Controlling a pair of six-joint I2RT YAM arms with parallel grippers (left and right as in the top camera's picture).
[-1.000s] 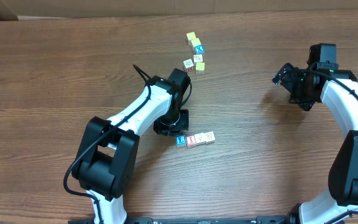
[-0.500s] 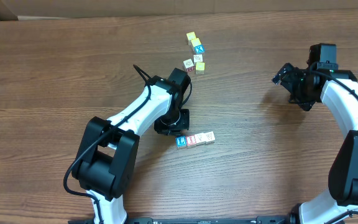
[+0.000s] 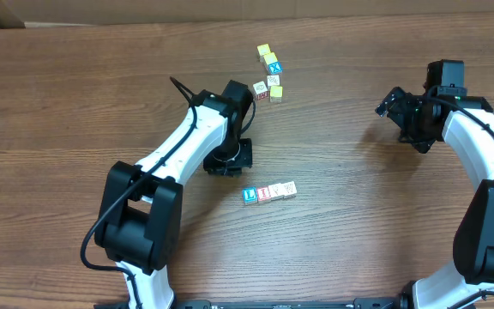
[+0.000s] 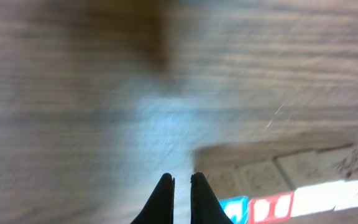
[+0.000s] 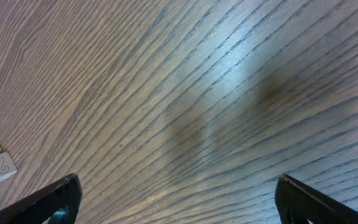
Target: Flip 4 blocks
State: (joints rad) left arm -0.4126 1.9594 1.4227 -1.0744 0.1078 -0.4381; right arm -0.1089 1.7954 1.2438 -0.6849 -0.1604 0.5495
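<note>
1. The left gripper [image 4: 180, 186] is clenched, its two fingers pressed together with nothing between them. It hangs low over the bare table [image 3: 67, 94], near the middle of it
2. The right gripper [image 5: 178, 182] stands wide apart and empty, about midway between the middle and the right edge of the table
3. The four blocks [image 3: 269, 192] lie touching in one short row, somewhat nearer to the near edge than to the far edge, about halfway between the left and right edges
4. From the left gripper the row lies toward the near edge and the right edge, near it but not touching
5. The long axis of the row runs almost along the near edge, with its right end turned slightly toward the far edge
6. The left arm is clearly the nearer one and the right arm is well apart, so I judge the next flip belongs to the left arm
7. The blue block [image 3: 249, 196] is at the left end and the red block [image 3: 262, 194] is next to it. The other two show pale cream tops with small marks
8. A group of other cubes [image 3: 269, 73], some with yellow tops, lies toward the far edge
</note>
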